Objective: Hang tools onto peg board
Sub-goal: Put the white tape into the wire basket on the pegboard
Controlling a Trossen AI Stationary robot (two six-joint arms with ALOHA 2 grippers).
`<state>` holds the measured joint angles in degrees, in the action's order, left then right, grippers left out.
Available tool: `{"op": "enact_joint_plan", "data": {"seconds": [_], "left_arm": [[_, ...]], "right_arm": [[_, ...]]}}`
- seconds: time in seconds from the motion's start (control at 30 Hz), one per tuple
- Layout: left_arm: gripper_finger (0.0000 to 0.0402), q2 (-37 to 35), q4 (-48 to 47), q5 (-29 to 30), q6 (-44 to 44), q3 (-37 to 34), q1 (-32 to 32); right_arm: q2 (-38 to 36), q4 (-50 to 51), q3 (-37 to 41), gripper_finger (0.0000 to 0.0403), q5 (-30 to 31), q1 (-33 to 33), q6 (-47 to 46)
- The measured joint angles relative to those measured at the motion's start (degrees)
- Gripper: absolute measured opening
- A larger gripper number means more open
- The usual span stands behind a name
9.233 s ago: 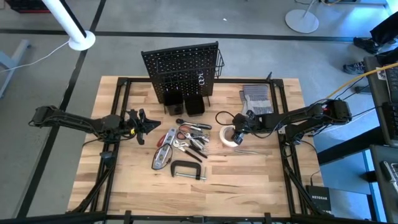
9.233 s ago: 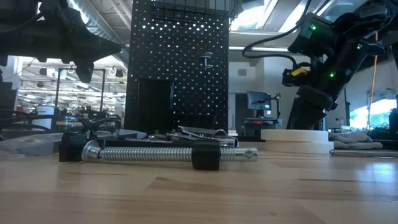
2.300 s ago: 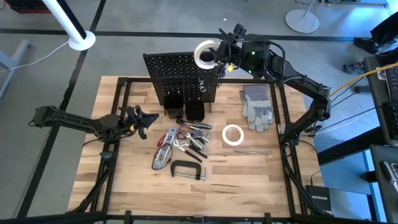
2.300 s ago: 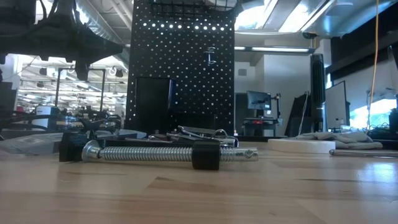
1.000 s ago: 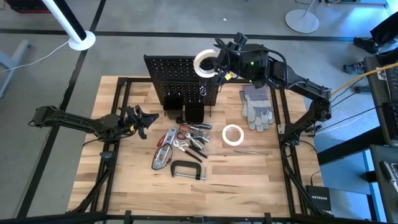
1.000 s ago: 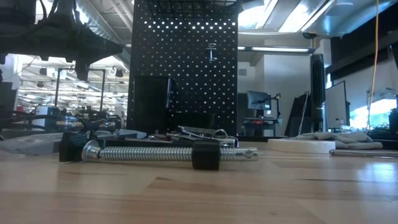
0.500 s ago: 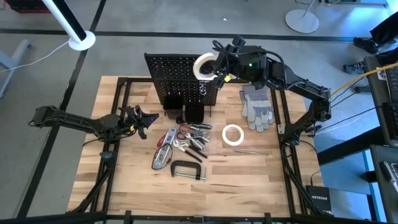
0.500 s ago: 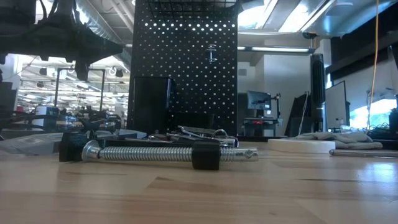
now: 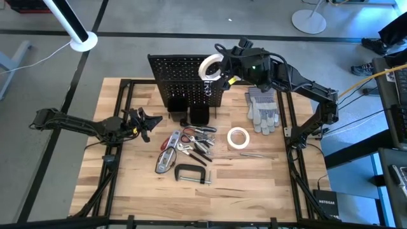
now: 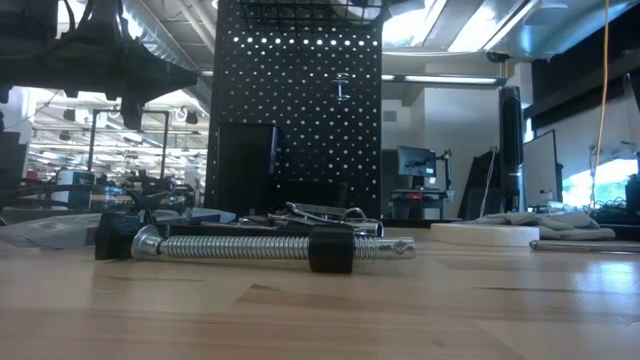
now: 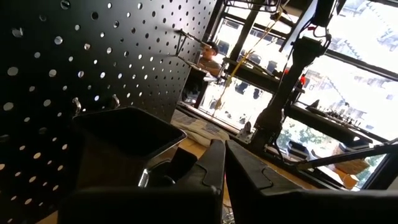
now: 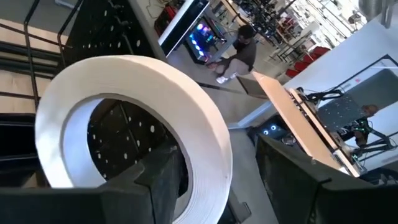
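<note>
right gripper (image 9: pixel 219 67) was part open around a white tape roll (image 9: pixel 209 66), held high at the peg board (image 9: pixel 184 75) top edge, beside its wire basket (image 9: pixel 224 67). step in hand looked like hanging the roll; next it likely needed lowering onto the hook (image 10: pixel 341 86). left gripper (image 9: pixel 154 126) waited pinched shut, empty, left of the peg board.

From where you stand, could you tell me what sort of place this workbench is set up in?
Probably a robotics lab or workshop: a wooden table carries a peg board and hand tools such as a C-clamp, and the low view shows monitors and open ceiling ducting behind.
</note>
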<state>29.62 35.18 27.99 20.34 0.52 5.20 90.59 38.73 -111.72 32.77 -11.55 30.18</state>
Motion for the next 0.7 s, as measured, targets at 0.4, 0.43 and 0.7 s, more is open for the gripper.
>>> {"op": "enact_joint_plan", "data": {"seconds": [0.4, 0.43, 0.7], "left_arm": [[0.0001, -0.01, -0.24, -0.02, 0.24, 0.0, 0.0], [0.0001, 0.0, -0.24, -0.02, 0.24, 0.0, 0.0], [0.0001, 0.0, -0.24, -0.02, 0.25, -0.01, -0.01]], "right_arm": [[-0.02, -0.04, -0.02, 0.0202, 3.38, -0.09, -1.1], [-0.04, 0.26, 0.0, 0.0202, 3.43, -0.09, -1.44], [-0.22, 4.27, -0.06, 0.0202, 2.52, -0.13, -2.54]]}}
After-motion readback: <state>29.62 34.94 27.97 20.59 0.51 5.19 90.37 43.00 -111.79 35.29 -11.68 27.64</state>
